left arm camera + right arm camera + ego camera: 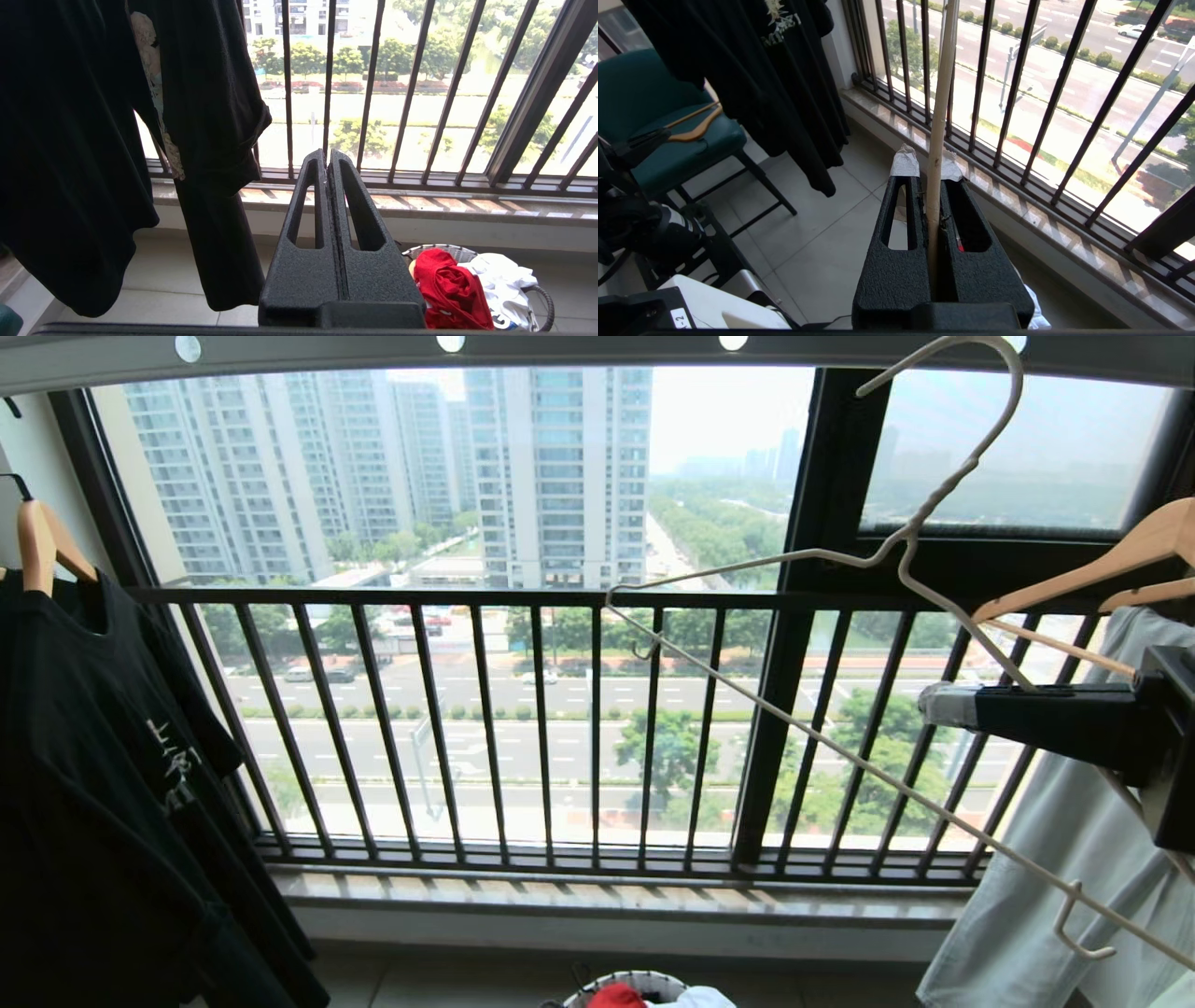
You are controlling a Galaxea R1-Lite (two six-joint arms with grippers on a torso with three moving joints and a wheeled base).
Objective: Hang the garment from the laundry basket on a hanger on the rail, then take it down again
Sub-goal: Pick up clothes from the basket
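The pale wire hanger (902, 539) is tilted at the right, its hook up by the grey rail (560, 353); whether it rests on the rail I cannot tell. My right gripper (943, 705) reaches in from the right and is shut on one of the hanger's wire arms (943, 93), which runs between its taped fingertips (928, 163). The red garment (448, 289) lies crumpled in the white laundry basket (542, 298) on the floor under the window, also at the head view's bottom edge (616, 997). My left gripper (327, 156) is shut on nothing, left of the basket.
A black shirt (93, 756) hangs on a wooden hanger at the left. Wooden hangers (1120, 555) and a pale grey-green garment (1074, 859) hang at the right. The barred window railing (560, 728) stands ahead. White cloth (500, 280) shares the basket. A green chair (668, 116) stands behind.
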